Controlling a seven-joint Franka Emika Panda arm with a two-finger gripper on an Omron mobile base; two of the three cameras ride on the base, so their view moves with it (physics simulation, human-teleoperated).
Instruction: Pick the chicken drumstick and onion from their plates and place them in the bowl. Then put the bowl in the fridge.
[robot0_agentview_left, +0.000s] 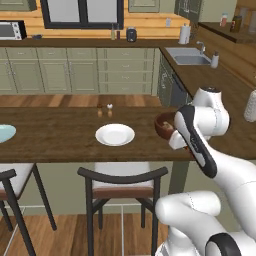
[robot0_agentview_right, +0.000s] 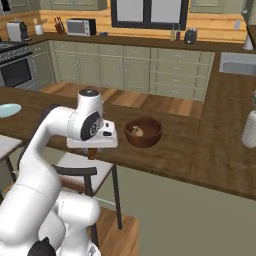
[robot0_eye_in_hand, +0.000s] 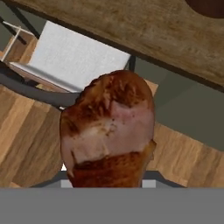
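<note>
Going left to right in the left base view, we've got the light blue plate (robot0_agentview_left: 6, 133) at the far end of the counter (robot0_agentview_left: 55, 142), then the white plate (robot0_agentview_left: 115, 135) mid-counter. The bowl (robot0_agentview_right: 143, 132) sits further right with the onion (robot0_agentview_right: 136, 131) inside. Our gripper (robot0_agentview_right: 92, 152) is clamped on the chicken drumstick (robot0_eye_in_hand: 109, 131), hanging just off the counter's edge above a stool (robot0_eye_in_hand: 74, 59), near the bowl.
</note>
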